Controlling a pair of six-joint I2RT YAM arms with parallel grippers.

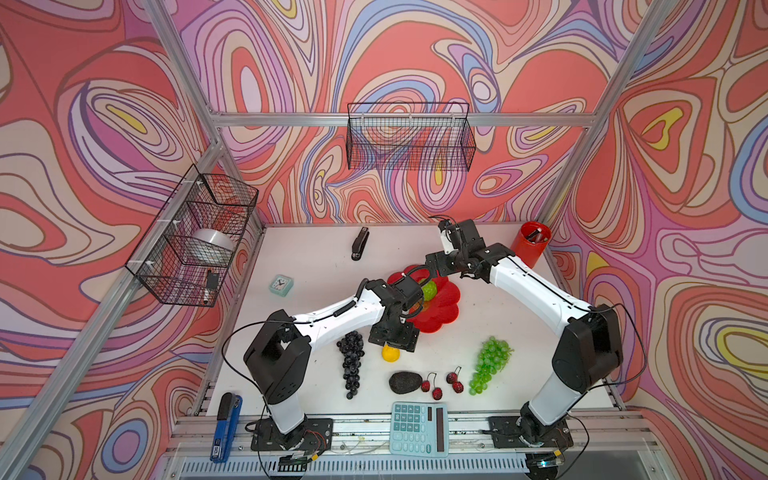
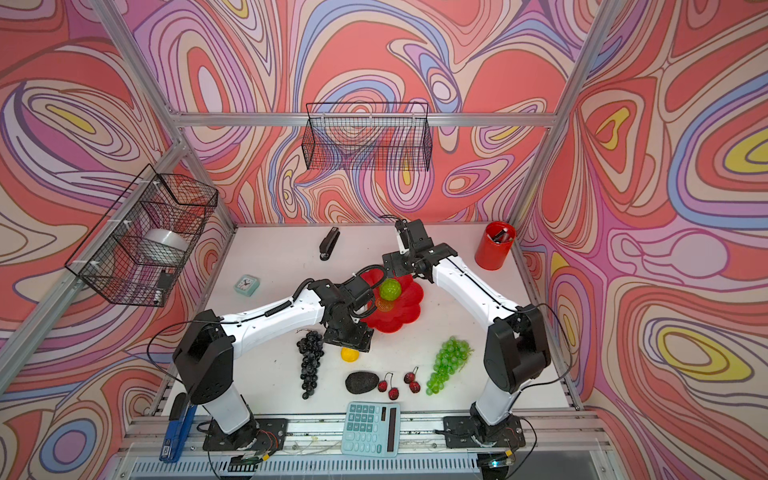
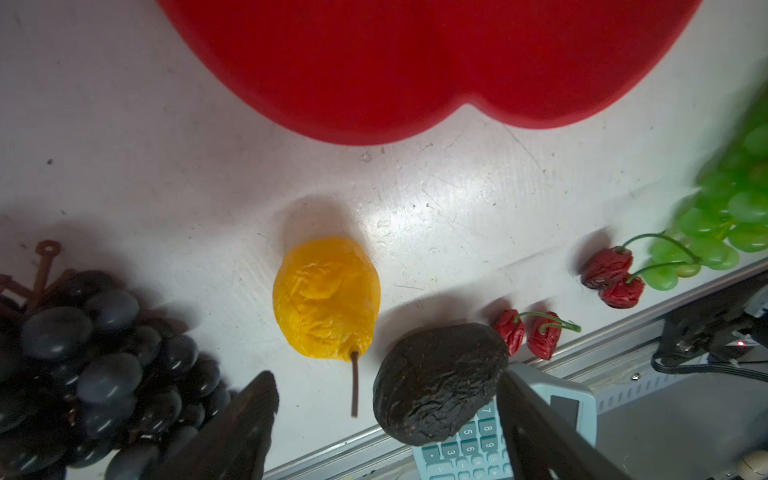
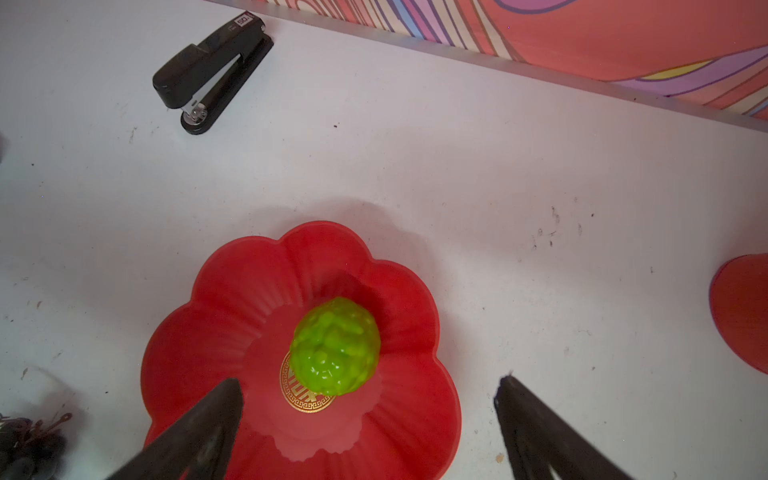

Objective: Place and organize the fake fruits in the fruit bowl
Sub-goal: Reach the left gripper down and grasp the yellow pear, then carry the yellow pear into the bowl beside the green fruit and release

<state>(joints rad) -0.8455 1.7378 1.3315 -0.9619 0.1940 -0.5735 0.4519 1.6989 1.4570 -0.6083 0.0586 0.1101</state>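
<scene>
In both top views my left fingers [image 1: 392,338] hang spread and empty directly over the small yellow fruit [image 1: 390,354]. It lies on the surface [image 1: 316,291] just short of the fruit bowl [image 1: 446,309]. My right fingers [image 1: 434,264] hover over the bowl's far rim, also spread and holding nothing. The lime-green ball [image 2: 390,289] sits in the bowl below them.

From the left wrist, the yellow fruit lies ahead of my fingertips. It is nearer the finger beside the dark grape bunch [image 3: 104,365] than the one beside the dark avocado [image 3: 436,382], and its stem points back toward me. The red berries [image 3: 525,332] and green grape bunch [image 3: 731,216] lie out beyond the avocado-side finger, none of them in the bowl.

I take the step in hand to be picking up this yellow fruit. I should reach forward and shift toward the grapes until its body is centred, without snagging the bunch. Then I come straight down and close across the plump middle, not the stem. The skin looks crumpled and probably soft, so I should close gently.

From the right wrist, the ball sits just ahead, between my spread fingers, covering part of the gold emblem [image 4: 307,401]. I would lift these fingers clear so the left can set the yellow fruit beside the ball.
</scene>
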